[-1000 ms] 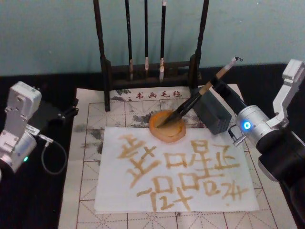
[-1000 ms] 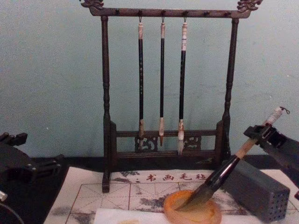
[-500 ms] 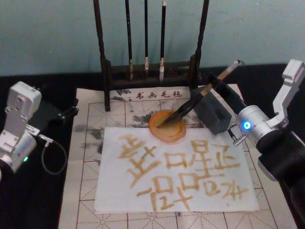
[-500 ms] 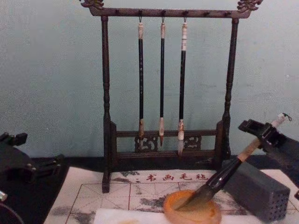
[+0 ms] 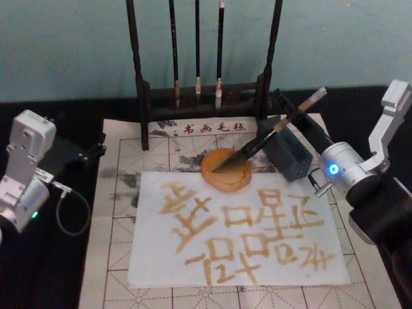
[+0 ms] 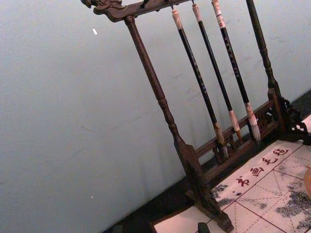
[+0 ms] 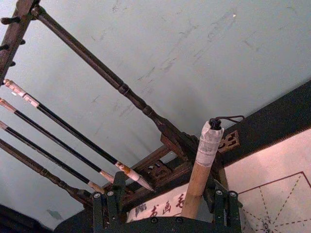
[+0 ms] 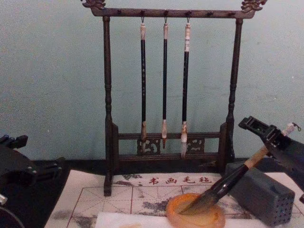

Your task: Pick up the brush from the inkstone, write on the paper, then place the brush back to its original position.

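Observation:
The brush (image 5: 257,143) lies slanted, its dark tip in the round orange inkstone (image 5: 226,182) and its tan handle across the grey block (image 5: 290,159). My right gripper (image 5: 286,112) is open around the upper handle. In the right wrist view the handle (image 7: 199,177) stands between the spread fingers (image 7: 108,206), with a gap on one side. From the chest the brush (image 8: 228,183) dips into the inkstone (image 8: 199,219), and one finger of the right gripper (image 8: 263,135) rises clear above it. The white paper (image 5: 161,257) bears several amber characters. My left gripper (image 5: 90,151) is parked at the left.
A dark wooden rack (image 5: 203,90) with three thin hanging brushes stands behind the inkstone. A gridded felt mat (image 5: 122,212) lies under the paper. A cable (image 5: 67,209) loops by the left arm. The grey block (image 8: 263,197) sits right of the inkstone.
The brush handle has sunk lower onto the grey block. The right gripper's fingers have spread apart from the handle; one finger now stands clear above it. The left arm is still.

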Motion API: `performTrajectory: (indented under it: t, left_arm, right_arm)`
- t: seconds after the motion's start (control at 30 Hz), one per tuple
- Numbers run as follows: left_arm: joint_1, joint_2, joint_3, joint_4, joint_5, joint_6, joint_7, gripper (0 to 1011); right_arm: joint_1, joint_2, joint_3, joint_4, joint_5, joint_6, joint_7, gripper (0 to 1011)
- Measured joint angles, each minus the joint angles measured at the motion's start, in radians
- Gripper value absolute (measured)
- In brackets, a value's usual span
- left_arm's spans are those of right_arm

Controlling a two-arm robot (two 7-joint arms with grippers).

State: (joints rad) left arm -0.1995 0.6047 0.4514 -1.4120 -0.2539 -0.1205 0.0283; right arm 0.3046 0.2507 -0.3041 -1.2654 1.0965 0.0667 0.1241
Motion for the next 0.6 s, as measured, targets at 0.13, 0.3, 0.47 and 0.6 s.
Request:
performTrajectory:
  t: [0.13,0.3,0.47,0.6]
  left_arm:
    - [0.000,0.000,0.000,0.000,0.000,0.000,0.000,1001]
    - [0.000,0.000,0.000,0.000,0.000,0.000,0.000,1001]
    - [0.000,0.000,0.000,0.000,0.000,0.000,0.000,1001]
    - [0.000,0.000,0.000,0.000,0.000,0.000,0.000,1001]
  right_arm:
    - [0.000,0.000,0.000,0.000,0.000,0.000,0.000,1002]
    - [0.000,0.000,0.002,0.002,0.001,0.000,0.002,1002]
    - [0.000,0.006,0.005,0.011,0.001,0.005,0.008,1002]
    - [0.000,0.008,0.006,0.018,0.000,0.005,0.010,1002]
